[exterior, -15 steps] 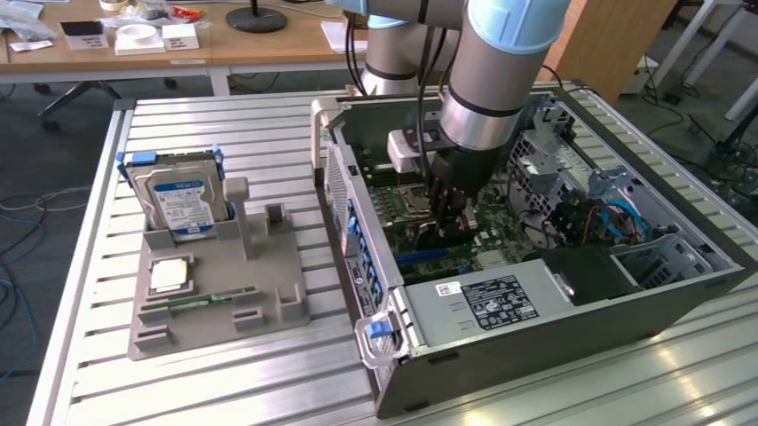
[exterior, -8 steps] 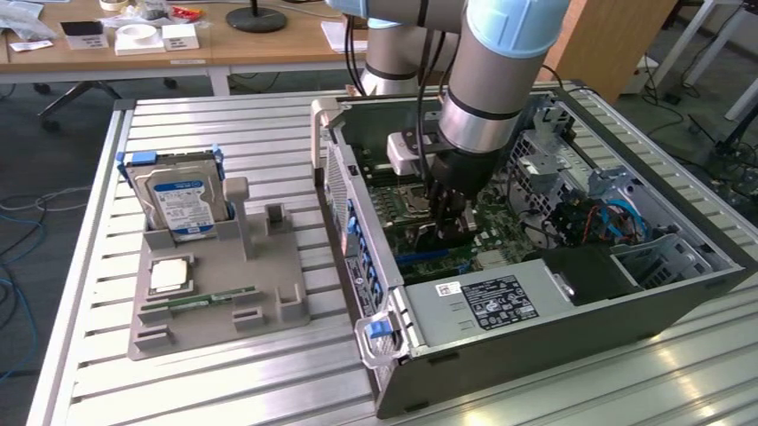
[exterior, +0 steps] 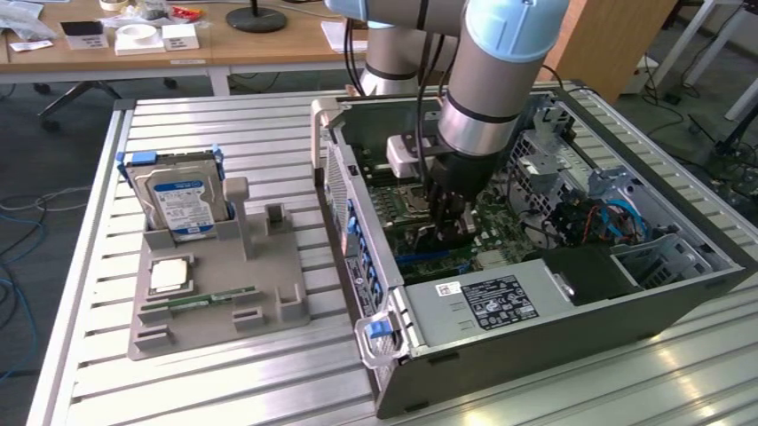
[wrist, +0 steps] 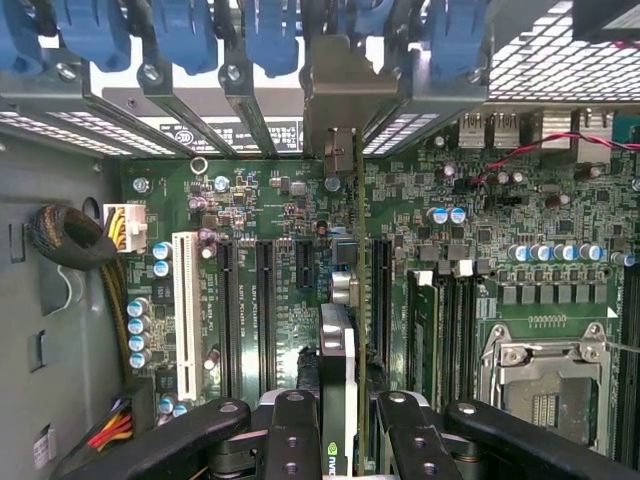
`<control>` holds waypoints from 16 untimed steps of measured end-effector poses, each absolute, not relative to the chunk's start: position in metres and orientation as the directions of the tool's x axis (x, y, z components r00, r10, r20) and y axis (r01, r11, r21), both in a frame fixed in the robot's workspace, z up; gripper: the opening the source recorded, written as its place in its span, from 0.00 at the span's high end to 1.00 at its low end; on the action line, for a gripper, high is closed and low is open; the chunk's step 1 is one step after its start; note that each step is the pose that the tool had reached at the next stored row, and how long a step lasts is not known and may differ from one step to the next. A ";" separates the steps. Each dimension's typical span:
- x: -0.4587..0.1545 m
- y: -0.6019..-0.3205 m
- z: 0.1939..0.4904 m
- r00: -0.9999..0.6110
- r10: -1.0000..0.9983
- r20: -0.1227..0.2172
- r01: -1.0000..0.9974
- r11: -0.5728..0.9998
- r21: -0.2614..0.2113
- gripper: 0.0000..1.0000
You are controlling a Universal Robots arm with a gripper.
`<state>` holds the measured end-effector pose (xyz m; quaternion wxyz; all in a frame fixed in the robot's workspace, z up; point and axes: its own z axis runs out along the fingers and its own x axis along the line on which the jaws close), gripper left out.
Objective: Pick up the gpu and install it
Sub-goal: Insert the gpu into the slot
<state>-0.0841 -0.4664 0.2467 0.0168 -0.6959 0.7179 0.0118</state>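
1. Black fingers of the tool (wrist: 340, 425) pinched the gpu (wrist: 338, 350) edge-on, deep inside the open computer case (exterior: 663, 293).
2. Its silvery end bracket (wrist: 335, 100) stood up at the rear slot openings, among the blue retainer clips (wrist: 270, 35).
3. Card and tool hung over the green motherboard (wrist: 260, 200), the card's lower edge running along a long dark expansion slot (wrist: 381, 300); whether it was seated I could not tell.
4. Judged step: installing, the pick-up done.
5. Finishing would call for a straight, even press into the slot.
6. On the tabletop (exterior: 225, 382), the grey fixture (exterior: 213, 302) held the hard drive (exterior: 180, 202).
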 end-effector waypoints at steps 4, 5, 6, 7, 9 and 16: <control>-0.084 -0.466 0.245 -0.031 -0.999 -0.041 -0.999 0.031 -0.006 0.73; -0.084 -0.466 0.245 -0.031 -0.999 -0.040 -0.999 0.031 -0.006 0.73; -0.084 -0.466 0.244 -0.031 -0.999 -0.041 -0.999 0.031 -0.006 0.73; -0.084 -0.466 0.244 -0.031 -0.999 -0.041 -0.999 0.031 -0.007 0.73; -0.084 -0.466 0.243 -0.031 -0.999 -0.041 -0.999 0.031 -0.006 0.73; -0.084 -0.466 0.242 -0.031 -0.999 -0.041 -0.999 0.031 -0.006 0.73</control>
